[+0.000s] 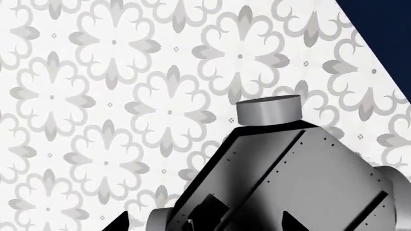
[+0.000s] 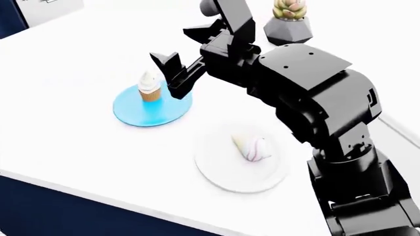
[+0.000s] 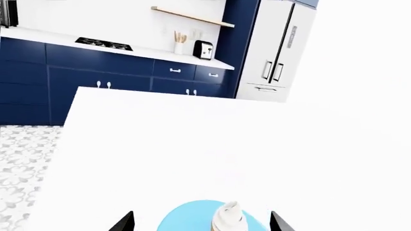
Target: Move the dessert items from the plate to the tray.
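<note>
Since the cupcake [image 2: 149,87] is small and light, with soft swirled frosting over a paper wrapper, we judge it fragile at the top and only fairly firm at the base. We would take it low, across the wrapper, with a gentle squeeze, because a grip on the frosting would smear it and a hard pinch would crush the cake. It stands upright on the blue plate [image 2: 135,110] on the white counter [image 2: 78,147]. The cone [image 2: 251,146] lies on its side on the white plate [image 2: 223,172], well apart from the cupcake. We expect it to be light too, tapered and inclined to roll or slip, so across its wider striped end looks the safer hold. We can see only part of the tray's edge, at the right of the head view, behind the arm. The right claw [image 2: 176,73] hangs just beside the cupcake with its fingers [image 2: 164,61] spread wide, holding nothing and touching nothing that we can make out. In the right wrist view the cupcake sits roughly midway between the two fingertips [image 3: 122,222], over the plate, so the opening looks ample for the wrapper. Whether the tips are already low enough for the wrapper we cannot tell. The left claw [image 1: 204,224] shows only its two dark tips in its own wrist view, set apart and empty, above the patterned floor [image 1: 96,96] beside the robot's base [image 1: 308,173].
</note>
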